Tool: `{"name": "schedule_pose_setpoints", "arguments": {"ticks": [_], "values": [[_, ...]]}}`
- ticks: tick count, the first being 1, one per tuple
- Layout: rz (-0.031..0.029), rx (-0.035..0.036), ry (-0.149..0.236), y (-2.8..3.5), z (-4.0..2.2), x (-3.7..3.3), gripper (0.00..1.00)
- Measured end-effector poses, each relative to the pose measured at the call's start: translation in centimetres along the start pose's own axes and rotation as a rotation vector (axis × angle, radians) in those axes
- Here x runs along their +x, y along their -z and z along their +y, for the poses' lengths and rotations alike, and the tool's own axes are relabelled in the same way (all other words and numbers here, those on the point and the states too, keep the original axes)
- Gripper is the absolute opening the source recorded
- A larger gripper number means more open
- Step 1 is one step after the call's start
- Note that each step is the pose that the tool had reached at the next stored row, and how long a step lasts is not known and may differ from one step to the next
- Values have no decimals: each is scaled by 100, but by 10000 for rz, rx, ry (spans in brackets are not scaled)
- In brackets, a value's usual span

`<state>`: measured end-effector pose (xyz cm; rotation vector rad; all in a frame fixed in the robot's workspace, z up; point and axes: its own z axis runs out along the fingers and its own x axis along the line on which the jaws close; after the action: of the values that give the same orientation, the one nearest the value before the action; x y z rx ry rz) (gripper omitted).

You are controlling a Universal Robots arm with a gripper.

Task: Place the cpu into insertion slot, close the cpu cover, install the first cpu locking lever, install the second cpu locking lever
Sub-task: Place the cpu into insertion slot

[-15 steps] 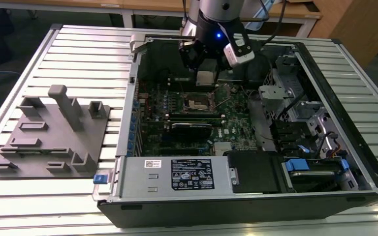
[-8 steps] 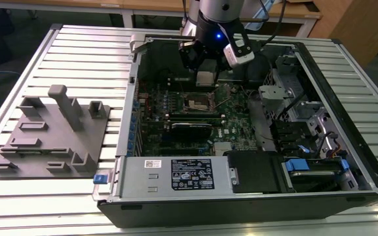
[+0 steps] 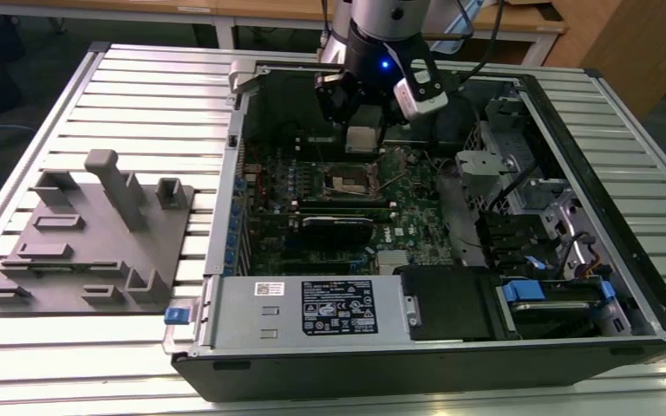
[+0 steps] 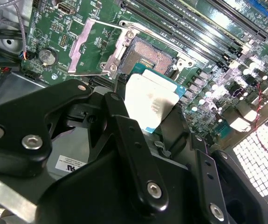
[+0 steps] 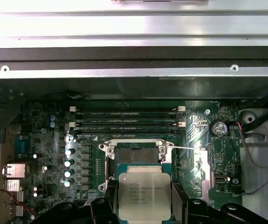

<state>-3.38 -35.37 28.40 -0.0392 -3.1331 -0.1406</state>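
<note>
My gripper (image 3: 362,146) hangs inside the open computer case, shut on the cpu (image 3: 362,137), a flat square chip with a silver-grey top. In both wrist views the cpu (image 5: 140,193) (image 4: 150,100) sits between the black fingers (image 5: 106,201), held just above and slightly to one side of the insertion slot (image 5: 136,154) (image 4: 145,58). The slot (image 3: 349,180) is bare, with a dark gold-tinted centre and a silvery rim. The cpu cover (image 4: 94,46) is swung open beside the slot and lies flat over the green board. A thin locking lever (image 5: 186,148) juts out from the slot's rim.
The case's metal walls (image 3: 226,199) enclose the motherboard. Long black memory slots (image 5: 124,120) run beside the socket. A black-labelled power supply (image 3: 339,308) and a drive bay with a blue tab (image 3: 520,290) fill the near end. A grey fixture block (image 3: 90,234) stands on the table at the exterior view's left.
</note>
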Motion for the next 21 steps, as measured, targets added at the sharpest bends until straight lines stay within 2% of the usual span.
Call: {"name": "schedule_pose_setpoints", "arguments": {"ticks": [21], "values": [[0,0,0,-45,-4,0,54]]}}
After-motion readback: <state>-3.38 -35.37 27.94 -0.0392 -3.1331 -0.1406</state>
